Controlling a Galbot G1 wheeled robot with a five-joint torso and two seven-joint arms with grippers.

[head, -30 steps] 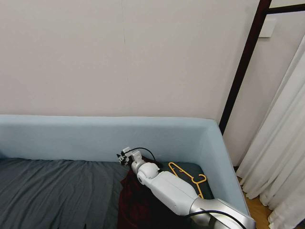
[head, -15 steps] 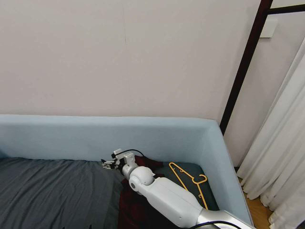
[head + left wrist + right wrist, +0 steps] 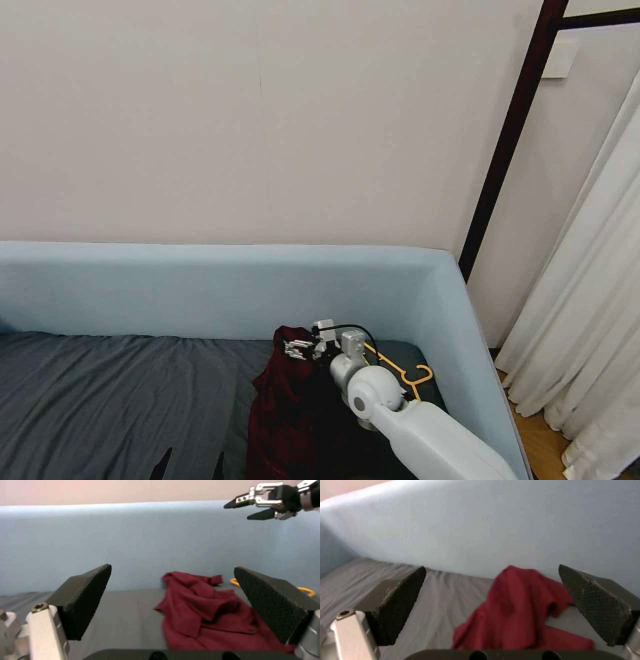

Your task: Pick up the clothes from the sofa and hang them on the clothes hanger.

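Over the red shirt (image 3: 283,405) hangs the right claw (image 3: 298,349). Its fingers are spread wide and hold nothing, and it does not touch the cloth. The left claw (image 3: 191,465) waits low over the gray seat (image 3: 100,390), wide open and empty too, facing the shirt.

The shirt lies crumpled on the seat near the right end of the blue sofa (image 3: 200,290), close to its back. A yellow hanger (image 3: 400,375) lies just beside the shirt. A tall dark pole (image 3: 505,150) stands past the sofa's end.

I think the job has hardly begun. The shirt has not been grabbed, lifted or hung up yet.
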